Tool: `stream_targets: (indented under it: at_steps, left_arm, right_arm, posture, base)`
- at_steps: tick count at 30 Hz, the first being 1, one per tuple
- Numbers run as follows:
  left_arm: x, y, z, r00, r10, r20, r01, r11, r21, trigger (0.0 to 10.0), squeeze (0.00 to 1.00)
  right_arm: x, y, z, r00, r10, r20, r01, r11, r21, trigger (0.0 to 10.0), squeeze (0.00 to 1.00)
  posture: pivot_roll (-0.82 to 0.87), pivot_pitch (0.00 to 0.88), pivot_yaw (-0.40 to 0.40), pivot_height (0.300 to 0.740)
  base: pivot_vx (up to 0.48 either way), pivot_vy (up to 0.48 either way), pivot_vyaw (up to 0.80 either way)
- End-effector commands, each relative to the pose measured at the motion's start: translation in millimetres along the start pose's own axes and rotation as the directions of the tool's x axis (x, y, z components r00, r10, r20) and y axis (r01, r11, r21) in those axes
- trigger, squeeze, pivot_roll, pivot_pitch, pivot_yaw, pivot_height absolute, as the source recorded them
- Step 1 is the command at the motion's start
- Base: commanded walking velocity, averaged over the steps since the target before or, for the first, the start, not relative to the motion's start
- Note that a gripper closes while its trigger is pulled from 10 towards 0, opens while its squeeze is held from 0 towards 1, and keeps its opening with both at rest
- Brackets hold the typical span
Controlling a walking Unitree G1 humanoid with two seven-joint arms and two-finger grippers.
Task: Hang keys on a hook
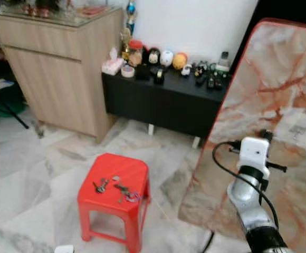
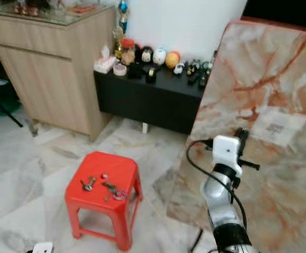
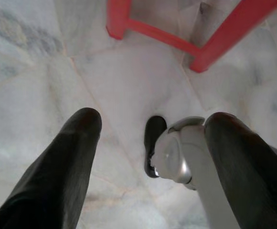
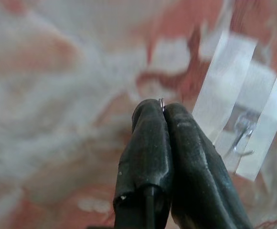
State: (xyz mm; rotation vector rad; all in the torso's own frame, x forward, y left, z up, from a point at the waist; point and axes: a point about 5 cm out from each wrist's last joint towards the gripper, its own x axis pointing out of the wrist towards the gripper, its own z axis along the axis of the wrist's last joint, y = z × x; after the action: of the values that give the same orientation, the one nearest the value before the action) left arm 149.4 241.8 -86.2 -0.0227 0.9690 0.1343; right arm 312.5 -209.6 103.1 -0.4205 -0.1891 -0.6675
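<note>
Our right hand [image 4: 163, 110], fingers pressed together on a key ring [image 4: 161, 102], was raised to the marble slab [image 1: 279, 84], the taped hook [image 4: 242, 138] just beside it. Hanging remained. More keys [image 1: 116, 187] lay on the stool [image 1: 97, 203]. Our left hand [image 3: 148, 126] hung spread.

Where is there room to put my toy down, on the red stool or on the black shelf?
The red stool has bare seat along its far edge; two bunches of keys fill the near part. The black shelf is crowded along the wall with small toys and a tissue box; just a thin front strip is bare.
</note>
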Motion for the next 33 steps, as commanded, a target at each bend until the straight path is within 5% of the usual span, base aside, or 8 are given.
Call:
stream_targets:
  at_steps: [1,19,33]
  left_arm:
    - [0.6,-5.7,-2.6,1.0,-0.015,-0.013,0.014,1.0,-0.014,10.0,0.0]
    - [0.1,-6.2,-5.5,1.0,-0.013,-0.022,0.013,1.0,-0.016,10.0,0.0]
    - [0.4,-5.6,-4.0,1.0,-0.011,-0.019,0.01,1.0,-0.017,10.0,0.0]
  right_arm:
    - [0.6,-13.2,-11.3,0.998,-0.049,-0.034,0.048,0.998,-0.028,10.0,0.0]
    - [6.5,-32.2,-16.3,0.986,-0.164,-0.034,0.159,0.981,-0.111,10.0,0.0]
    - [16.2,-24.6,-10.6,0.991,-0.129,-0.021,0.125,0.98,-0.152,10.0,0.0]
  posture:
    - [-0.01,0.0,-0.068,0.74]
    - [-0.01,0.0,-0.065,0.74]
    - [0.0,0.0,-0.066,0.74]
  base:
    - [0.0,0.0,0.0]
    - [0.0,0.0,0.0]
    - [0.0,0.0,0.0]
